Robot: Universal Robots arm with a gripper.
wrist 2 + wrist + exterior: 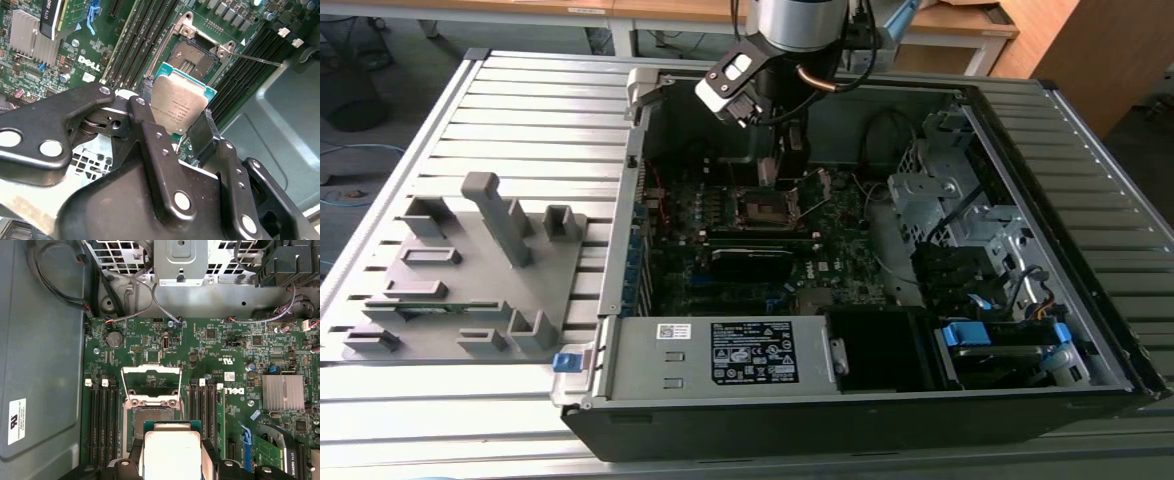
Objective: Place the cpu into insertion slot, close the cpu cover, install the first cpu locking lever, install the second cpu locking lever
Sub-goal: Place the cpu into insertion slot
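- Grip of the pincer [177,106] is narrowed onto the cpu [182,100], one finger on each of two opposite edges, metal top outward.
- The insertion slot [150,416] lies bare beneath it. In the first wrist view the chip overlaps the slot's edge farthest from the cpu cover [150,371], so it seems to hang just short of centre.
- The cover stands swung open, off the slot.
- Count: one cpu, one slot, one cover, one pincer.

Slatted table [534,110], open computer case [854,412], grey fixture [454,290]
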